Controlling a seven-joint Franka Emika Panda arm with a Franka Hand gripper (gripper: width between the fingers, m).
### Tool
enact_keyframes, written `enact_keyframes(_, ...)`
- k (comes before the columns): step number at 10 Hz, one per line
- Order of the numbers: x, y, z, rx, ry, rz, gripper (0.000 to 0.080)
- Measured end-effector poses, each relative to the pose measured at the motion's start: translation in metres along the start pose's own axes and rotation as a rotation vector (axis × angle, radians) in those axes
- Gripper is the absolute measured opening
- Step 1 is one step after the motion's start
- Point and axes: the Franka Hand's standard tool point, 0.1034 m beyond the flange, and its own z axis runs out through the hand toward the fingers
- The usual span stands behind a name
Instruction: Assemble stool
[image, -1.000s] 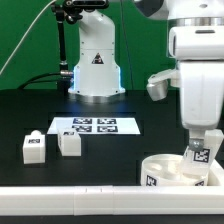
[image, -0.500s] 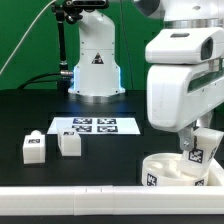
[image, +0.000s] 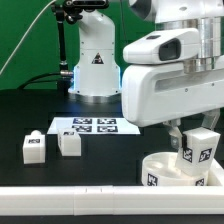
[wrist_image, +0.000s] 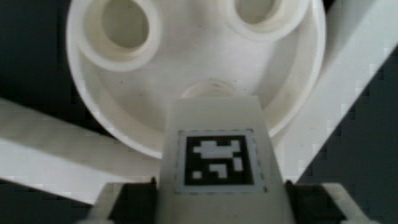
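Note:
My gripper (image: 192, 140) is shut on a white block-shaped stool leg (image: 198, 150) with a black-and-white tag on its face. It holds the leg just above the round white seat (image: 165, 172) at the exterior view's right. In the wrist view the leg (wrist_image: 217, 140) sits between both fingers (wrist_image: 135, 206) and points down at the seat (wrist_image: 160, 90), whose inner face shows two oval holes. Whether the leg's lower end touches the seat is hidden. Two more tagged legs (image: 33, 148) (image: 69, 142) lie on the black table at the exterior view's left.
The marker board (image: 95, 126) lies flat behind the two loose legs. A long white border rail (image: 80, 205) runs along the table's front edge. The robot's white base (image: 95, 65) stands at the back, before a green backdrop.
The hand has turned about its wrist, its bulk swinging toward the exterior view's left. The held leg turned with it and still sits at the same height over the seat. The grip is unchanged.

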Motion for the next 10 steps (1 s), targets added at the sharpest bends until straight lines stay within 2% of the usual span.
enact_keyframes(3, -0.001, 0.000, 0.001, 0.009, 0.082, 0.298, 0.0343)
enact_keyframes(5, 0.001, -0.008, 0.003, 0.014, 0.108, 0.436, 0.0343)
enact_keyframes(7, 0.000, -0.010, 0.004, 0.031, 0.106, 0.642, 0.0343)
enact_keyframes(10, 0.000, -0.010, 0.003, 0.051, 0.072, 0.776, 0.0343)
